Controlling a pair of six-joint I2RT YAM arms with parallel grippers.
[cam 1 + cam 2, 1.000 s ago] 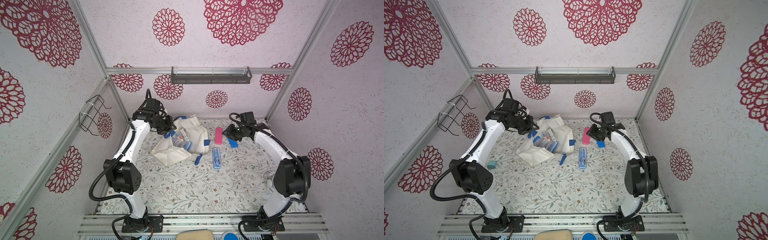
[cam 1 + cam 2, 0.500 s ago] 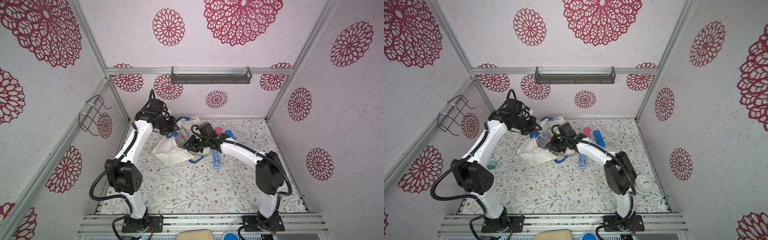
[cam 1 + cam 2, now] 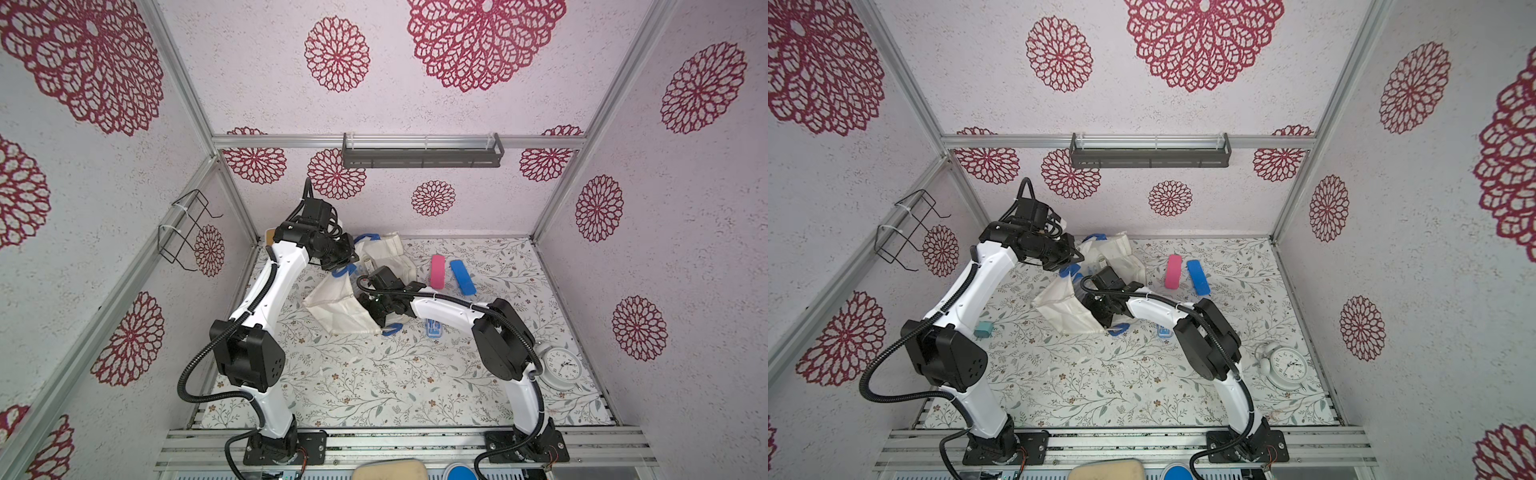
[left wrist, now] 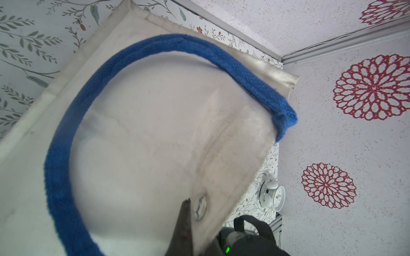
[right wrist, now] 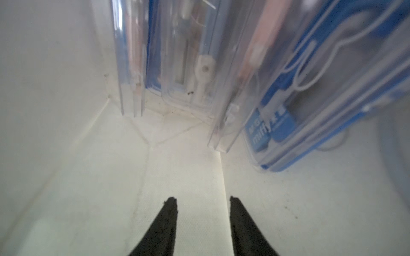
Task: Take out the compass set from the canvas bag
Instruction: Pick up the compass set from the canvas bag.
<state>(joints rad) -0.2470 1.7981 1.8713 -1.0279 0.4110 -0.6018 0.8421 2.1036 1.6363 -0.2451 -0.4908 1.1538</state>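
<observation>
We see the left gripper (image 4: 195, 206) clamped tight on the rim of the canvas bag (image 3: 336, 303), which lies toward the back of the table (image 3: 374, 374). The right gripper (image 5: 202, 199) is inside the bag, tips partly apart w/ nothing btwn them. Just ahead sits the clear compass set (image 5: 310, 99); its blue label reads "miffy", other print too blurred.

left arm (image 3: 270, 291): white links, black joint housings | right arm (image 3: 440, 309): alike | hose (image 3: 179, 384): black, corrugated, zip-tied | base plates (image 3: 286, 451): black | right gripper (image 5: 203, 198): black tapered fingers | LED (image 4: 226, 242): green
</observation>
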